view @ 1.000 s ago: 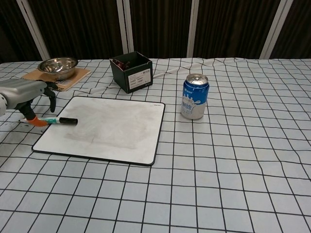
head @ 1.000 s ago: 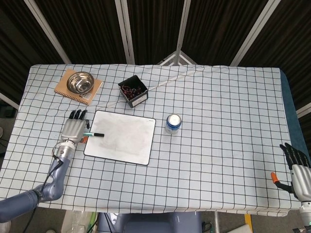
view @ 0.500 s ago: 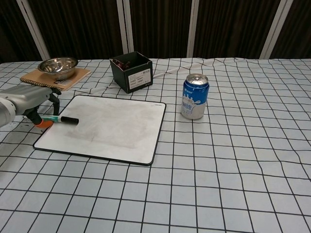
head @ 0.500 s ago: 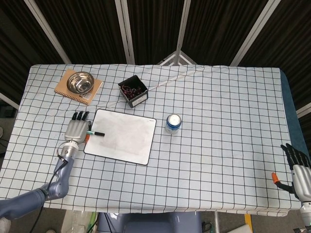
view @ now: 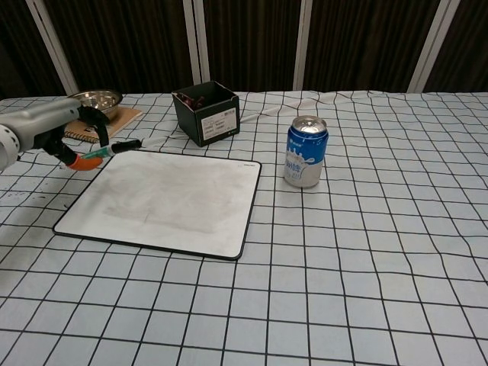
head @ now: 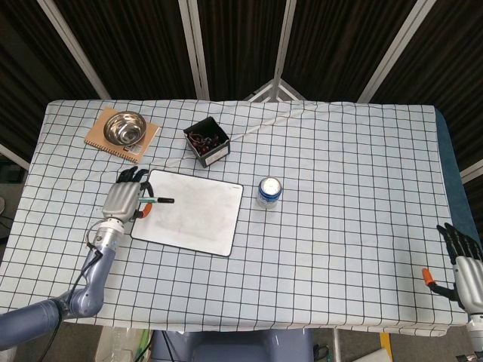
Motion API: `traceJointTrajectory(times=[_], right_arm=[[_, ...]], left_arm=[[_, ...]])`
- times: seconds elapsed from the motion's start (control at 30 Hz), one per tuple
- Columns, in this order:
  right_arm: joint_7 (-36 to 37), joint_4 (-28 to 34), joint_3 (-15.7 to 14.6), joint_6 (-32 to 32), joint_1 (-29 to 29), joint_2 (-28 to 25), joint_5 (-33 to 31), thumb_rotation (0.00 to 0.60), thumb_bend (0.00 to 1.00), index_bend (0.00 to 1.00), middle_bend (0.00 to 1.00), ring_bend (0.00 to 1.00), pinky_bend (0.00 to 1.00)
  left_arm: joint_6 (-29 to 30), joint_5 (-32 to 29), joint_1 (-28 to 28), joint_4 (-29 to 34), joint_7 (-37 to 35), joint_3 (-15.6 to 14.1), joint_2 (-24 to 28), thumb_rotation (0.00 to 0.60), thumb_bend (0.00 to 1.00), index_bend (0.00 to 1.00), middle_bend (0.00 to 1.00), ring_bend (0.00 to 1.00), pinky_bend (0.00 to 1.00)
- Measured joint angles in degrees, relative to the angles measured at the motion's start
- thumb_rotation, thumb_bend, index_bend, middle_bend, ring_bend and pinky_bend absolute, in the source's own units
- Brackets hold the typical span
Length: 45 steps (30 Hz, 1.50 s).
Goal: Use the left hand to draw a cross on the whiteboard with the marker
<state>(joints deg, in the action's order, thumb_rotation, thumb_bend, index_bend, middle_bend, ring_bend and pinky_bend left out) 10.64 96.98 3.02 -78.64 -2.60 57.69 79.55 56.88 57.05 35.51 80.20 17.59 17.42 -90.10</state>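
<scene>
The whiteboard [head: 192, 210] [view: 168, 200] lies flat on the checked cloth, its surface showing only faint smudges. My left hand [head: 124, 197] [view: 57, 131] hovers at the board's left edge and grips the marker [head: 157, 200] [view: 114, 149], a teal pen with a black cap end pointing right over the board's upper left corner. In the chest view the marker is lifted above the board. My right hand [head: 464, 260] hangs off the table's near right corner, fingers spread, holding nothing.
A blue can [head: 269, 191] [view: 306, 152] stands right of the board. A black box [head: 207, 141] [view: 207, 112] sits behind it. A steel bowl [head: 125, 126] [view: 92, 101] rests on a brown notebook [head: 145, 141] at the back left. A crease in the cloth runs across the back.
My left hand has closed on the marker and lifted it off the board, carrying it up and toward the board's far left corner. The right hand has not moved.
</scene>
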Motion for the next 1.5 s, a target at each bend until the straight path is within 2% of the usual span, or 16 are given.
traceJointTrajectory(times=[0.17, 0.33, 0.43, 0.63, 0.93, 1.5], right_arm=[[0.1, -0.1, 0.1, 0.1, 0.0, 0.0, -0.2, 0.6, 0.35, 0.0, 0.0, 0.0, 0.0], [0.4, -0.1, 0.1, 0.3, 0.1, -0.1, -0.5, 0.6, 0.35, 0.0, 0.0, 0.0, 0.0], [0.5, -0.1, 0.1, 0.4, 0.1, -0.2, -0.6, 0.6, 0.35, 0.0, 0.0, 0.0, 0.0], [0.9, -0.2, 0.2, 0.6, 0.2, -0.4, -1.0, 0.6, 0.35, 0.0, 0.0, 0.0, 0.0], [1.3, -0.2, 0.2, 0.7, 0.4, -0.6, -1.2, 0.6, 0.35, 0.0, 0.0, 0.0, 0.0], [1.2, -0.2, 0.2, 1.2, 0.3, -0.5, -1.3, 0.6, 0.35, 0.0, 0.0, 0.0, 0.0]], left_arm=[[0.0, 1.7, -0.3, 3.4, -10.3, 2.3, 0.2, 0.6, 0.55, 0.67, 0.16, 0.0, 0.02], [-2.3, 2.4, 0.0, 4.3, -22.3, 4.2, -2.0, 0.6, 0.55, 0.68, 0.17, 0.0, 0.02], [-4.0, 4.4, 0.8, 2.7, -28.9, 4.6, -4.6, 0.6, 0.55, 0.68, 0.18, 0.0, 0.02], [-6.3, 8.7, 2.8, -3.5, -37.2, 4.0, -10.6, 0.6, 0.55, 0.69, 0.19, 0.0, 0.02], [-7.1, 11.5, 5.0, -9.0, -42.2, 3.1, -14.8, 0.6, 0.55, 0.7, 0.19, 0.0, 0.02], [-8.4, 11.3, 6.5, -12.5, -43.7, 2.5, -16.0, 0.6, 0.55, 0.71, 0.2, 0.0, 0.02]])
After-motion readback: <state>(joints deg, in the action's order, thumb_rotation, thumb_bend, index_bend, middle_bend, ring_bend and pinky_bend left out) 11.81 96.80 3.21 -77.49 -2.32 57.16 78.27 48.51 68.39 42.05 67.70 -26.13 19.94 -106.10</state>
